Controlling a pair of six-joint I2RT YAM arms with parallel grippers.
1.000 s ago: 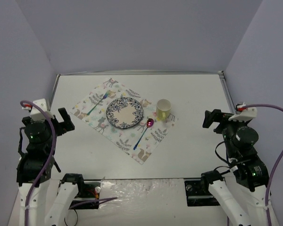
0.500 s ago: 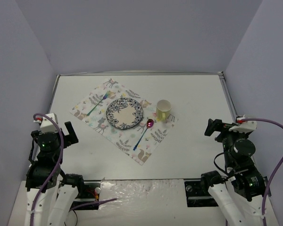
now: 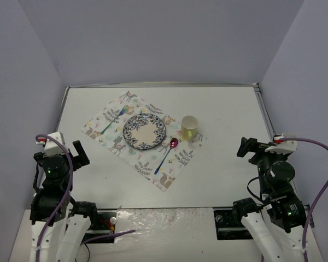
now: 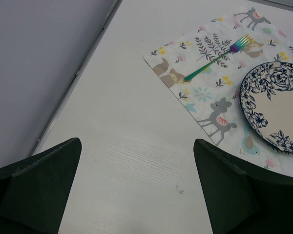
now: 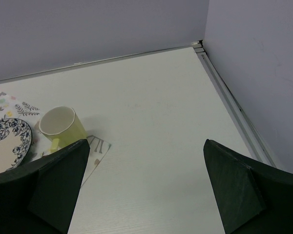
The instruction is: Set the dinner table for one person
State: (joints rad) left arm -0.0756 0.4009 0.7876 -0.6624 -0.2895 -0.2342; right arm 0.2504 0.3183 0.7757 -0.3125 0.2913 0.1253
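Note:
On the white dinner table [image 3: 224, 109] lies a rectangular animal-print cloth [image 3: 116, 143]. A blue-patterned plate [image 3: 144, 131] sits at its middle, a fork [image 3: 113, 119] to the left, a purple-bowled spoon [image 3: 168, 152] to the right, and a yellow cup [image 3: 189, 127] upright at the right corner. My left gripper [image 3: 60, 150] hangs open over bare table near the left edge, well short of the cloth [image 4: 205, 92]. My right gripper [image 3: 265, 148] is open near the right edge, with the cup [image 5: 61, 127] far to its left. Neither holds anything.
Grey walls close in the table on three sides. A thin metal strip [image 3: 265, 117] runs along the right edge, seen also as the strip [image 5: 229, 102] in the right wrist view. The arm bases and cables [image 3: 98, 221] stand along the near edge.
Both arms drew back toward the near edge and lowered, most of it in the first half second. Both grippers stayed open. Nothing on the cloth moved.

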